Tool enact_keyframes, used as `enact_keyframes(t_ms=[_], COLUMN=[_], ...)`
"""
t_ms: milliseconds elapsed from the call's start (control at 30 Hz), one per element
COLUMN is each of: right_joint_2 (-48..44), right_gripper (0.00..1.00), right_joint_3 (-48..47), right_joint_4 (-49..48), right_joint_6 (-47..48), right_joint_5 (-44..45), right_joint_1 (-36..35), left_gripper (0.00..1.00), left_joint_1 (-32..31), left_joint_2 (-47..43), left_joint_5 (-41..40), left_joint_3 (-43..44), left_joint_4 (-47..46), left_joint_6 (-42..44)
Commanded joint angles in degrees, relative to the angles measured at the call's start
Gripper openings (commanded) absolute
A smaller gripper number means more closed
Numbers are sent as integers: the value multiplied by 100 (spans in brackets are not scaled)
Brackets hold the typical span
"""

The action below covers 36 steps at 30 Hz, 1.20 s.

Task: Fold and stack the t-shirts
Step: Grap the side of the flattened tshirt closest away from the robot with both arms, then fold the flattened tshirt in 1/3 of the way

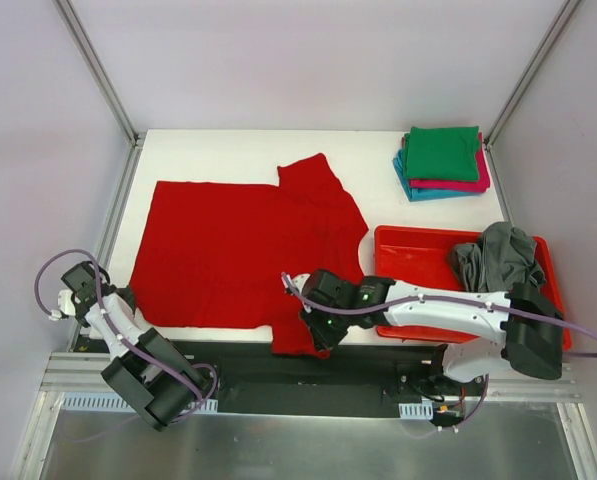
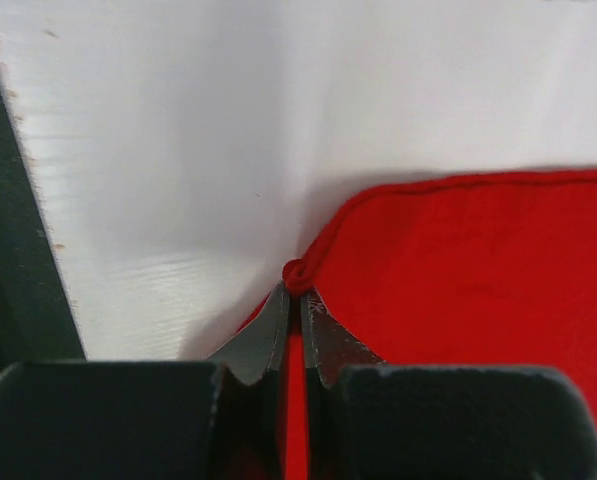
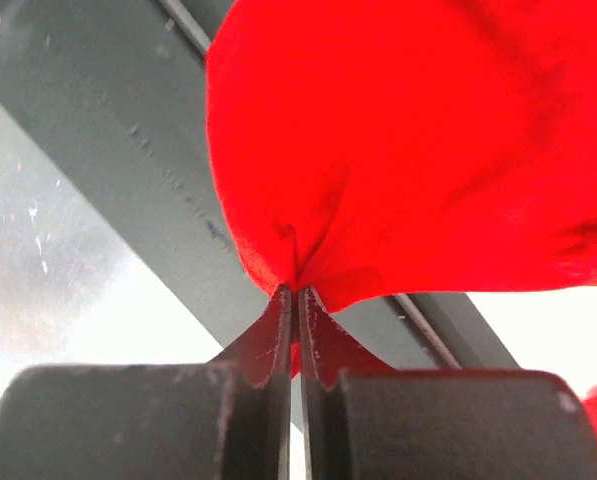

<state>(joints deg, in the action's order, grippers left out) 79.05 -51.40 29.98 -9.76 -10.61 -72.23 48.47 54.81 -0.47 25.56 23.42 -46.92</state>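
A bright red t-shirt [image 1: 238, 250] lies spread flat on the white table, one sleeve [image 1: 313, 175] pointing to the back and the other [image 1: 290, 340] hanging over the near edge. My left gripper [image 1: 128, 298] is shut on the shirt's near-left hem corner [image 2: 296, 274]. My right gripper [image 1: 316, 330] is shut on a pinch of the near sleeve's cloth [image 3: 378, 180], lifted above the table's dark front rail. At the back right, folded green [image 1: 443, 152], magenta [image 1: 478, 182] and teal [image 1: 418, 192] t-shirts make a stack. A dark grey t-shirt [image 1: 498, 255] lies crumpled in the tray.
A red plastic tray [image 1: 413, 260] sits at the right, just beyond the right arm's forearm. The dark front rail [image 3: 128, 150] runs along the table's near edge. Metal frame posts stand at the back corners, and white walls close in the table.
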Motion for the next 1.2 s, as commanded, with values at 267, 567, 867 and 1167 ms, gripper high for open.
enact_keyframes(t_ms=[267, 567, 867, 1167], right_joint_2=[-495, -215, 619, 1613], right_gripper=[1, 0, 1, 0], right_joint_3=[-757, -1390, -2154, -2963], right_joint_4=[8, 70, 289, 615], right_joint_6=[474, 932, 1424, 1582], right_joint_5=[666, 341, -160, -283], right_joint_1=[1552, 2484, 3249, 3874], left_gripper=[0, 0, 0, 0], left_joint_1=[14, -302, -874, -900], left_joint_2=[258, 610, 1506, 2235], left_joint_5=[1743, 1665, 1146, 513], left_joint_3=[739, 1390, 1987, 2198], left_joint_4=[-162, -206, -268, -268], left_joint_6=[-248, -344, -353, -547])
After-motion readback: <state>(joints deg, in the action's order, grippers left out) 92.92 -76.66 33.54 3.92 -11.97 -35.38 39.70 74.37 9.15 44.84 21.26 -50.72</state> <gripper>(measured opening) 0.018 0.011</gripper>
